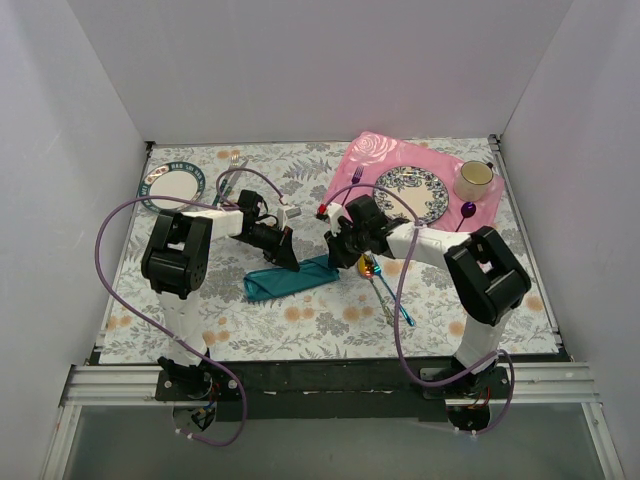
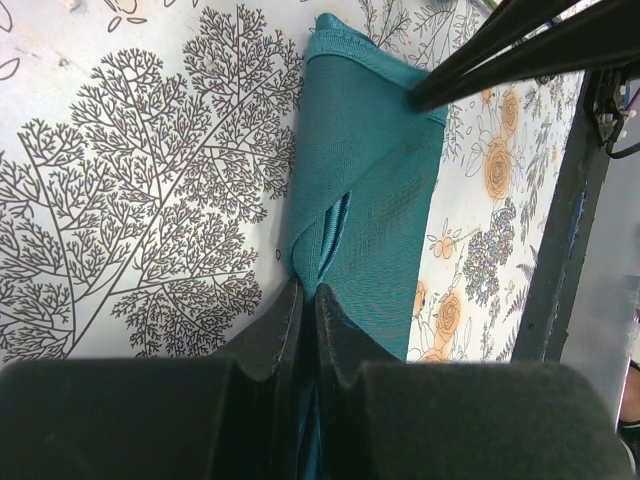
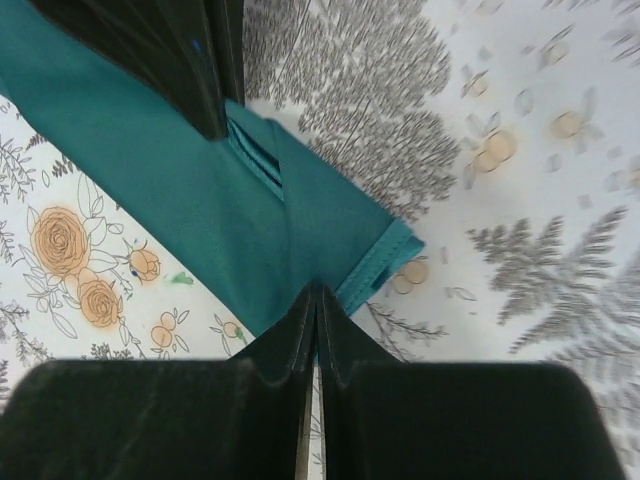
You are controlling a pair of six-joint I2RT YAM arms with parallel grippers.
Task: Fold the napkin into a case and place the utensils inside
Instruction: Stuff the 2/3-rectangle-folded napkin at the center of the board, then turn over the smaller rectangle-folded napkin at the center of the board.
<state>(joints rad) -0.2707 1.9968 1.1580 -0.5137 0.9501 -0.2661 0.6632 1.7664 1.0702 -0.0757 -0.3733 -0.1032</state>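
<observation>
Folding step, near done: napkin [image 2: 370, 200] in narrow strip on counter [image 1: 300, 325]. Left gripper [image 2: 308, 300] clamped on middle of long back edge, right gripper [image 3: 316, 300] pinched shut on one end. Next likely: final fold, then fetch utensils [image 1: 386, 288] lying beside.

This is a robot test cell in a lab, dressed up as a dining table. Plain white panels [image 1: 90, 80] box in the left, back and right of the top view. An aluminium rail [image 1: 110, 384] along the bottom edge carries the left arm [image 1: 178, 258] and the right arm [image 1: 485, 280], trailing loose purple cables [image 1: 101, 245]. The floral table cover [image 1: 300, 325], pink placemat [image 1: 365, 160] at upper right, cup [image 1: 474, 178] and teal napkin [image 1: 290, 280] read as staged props.
</observation>
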